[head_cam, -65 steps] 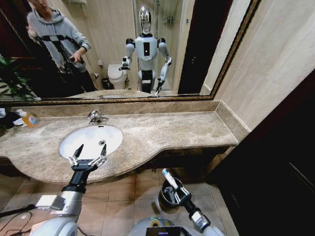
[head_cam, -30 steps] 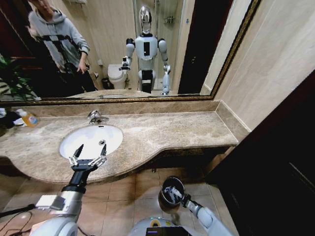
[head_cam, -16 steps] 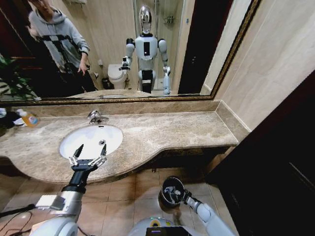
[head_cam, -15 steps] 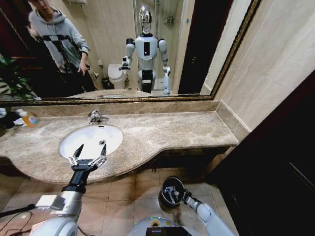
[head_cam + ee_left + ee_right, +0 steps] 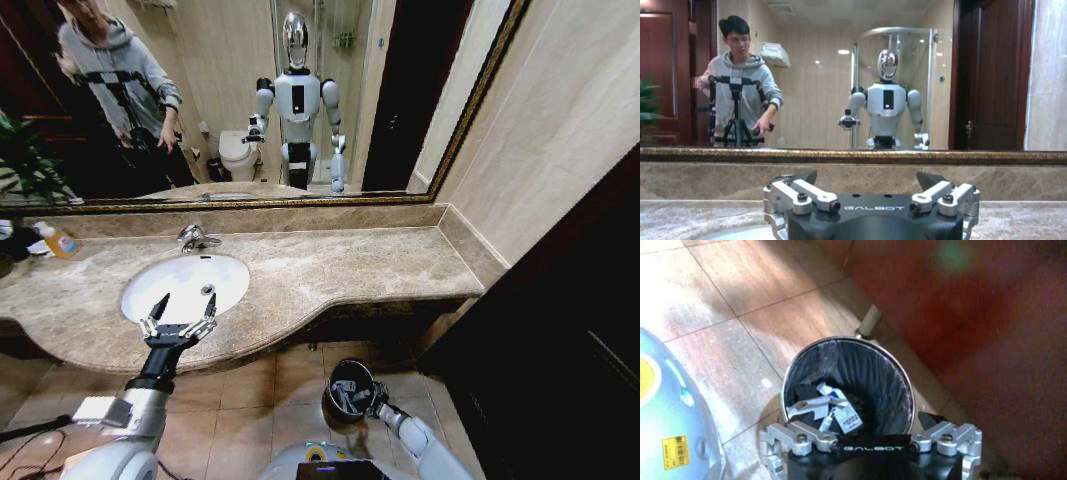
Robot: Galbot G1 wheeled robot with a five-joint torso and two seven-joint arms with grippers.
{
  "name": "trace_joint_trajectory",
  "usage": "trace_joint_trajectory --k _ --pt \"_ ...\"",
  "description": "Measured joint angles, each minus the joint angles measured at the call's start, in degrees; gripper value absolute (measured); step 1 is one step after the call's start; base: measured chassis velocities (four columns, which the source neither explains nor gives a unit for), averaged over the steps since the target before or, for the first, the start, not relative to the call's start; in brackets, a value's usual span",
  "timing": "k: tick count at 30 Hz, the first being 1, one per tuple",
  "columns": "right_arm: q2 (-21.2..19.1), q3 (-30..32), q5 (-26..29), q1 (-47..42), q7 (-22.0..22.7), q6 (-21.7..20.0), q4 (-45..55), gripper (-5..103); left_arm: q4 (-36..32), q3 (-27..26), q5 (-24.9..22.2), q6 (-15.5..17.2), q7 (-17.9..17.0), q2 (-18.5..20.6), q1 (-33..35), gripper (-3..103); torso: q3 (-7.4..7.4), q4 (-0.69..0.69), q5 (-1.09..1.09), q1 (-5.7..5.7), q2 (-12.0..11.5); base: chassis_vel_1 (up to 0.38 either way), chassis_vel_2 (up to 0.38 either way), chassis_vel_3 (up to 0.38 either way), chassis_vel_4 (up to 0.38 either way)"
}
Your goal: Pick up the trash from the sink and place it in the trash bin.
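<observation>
Down on the floor below the counter's front edge, the right gripper (image 5: 368, 398) hangs at the trash bin's (image 5: 349, 370) rim. At the sink's (image 5: 187, 283) front edge the left gripper (image 5: 178, 318) hovers, fingers spread, empty.

Left wrist: spread fingers, marble counter (image 5: 1013, 220).

Right wrist: jaws wide, seemingly empty; the trash (image 5: 828, 410), 2 or more pieces, lies inside the bin.
</observation>
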Motion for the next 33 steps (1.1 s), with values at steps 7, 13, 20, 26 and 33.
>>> trace_joint_trajectory --k 7,13,20,26,33 --pt "-0.34 0.57 1.92 -1.48 0.31 -0.05 2.39 100 0.0 0.0 0.0 0.0 0.0 0.0 0.0 100 0.0 0.0 0.0 0.0 0.0 0.0 0.0 0.0 0.0" --pt "-1.85 2.56 14.85 -4.93 3.1 -2.88 12.62 100 0.0 0.0 0.0 0.0 0.0 0.0 0.0 100 0.0 0.01 -0.01 0.0 0.0 0.0 0.0 0.0 0.0" --pt "-4.58 11.68 27.77 -11.24 7.33 -2.75 29.33 100 0.0 0.0 0.0 0.0 0.0 0.0 0.0 100 0.0 0.0 0.01 0.0 0.01 0.0 0.0 0.0 0.0" --pt "-3.74 18.4 34.81 -15.6 9.49 -3.95 42.12 100 0.0 0.0 0.0 0.0 0.0 0.0 0.0 100 0.0 0.0 0.02 0.0 0.01 0.0 0.0 0.0 0.0" --pt "1.52 23.68 39.71 -22.05 11.05 -4.77 59.35 100 0.0 0.0 0.0 0.0 0.0 0.0 0.0 100 0.0 -0.01 -0.02 0.0 0.01 0.0 0.0 0.0 0.0"
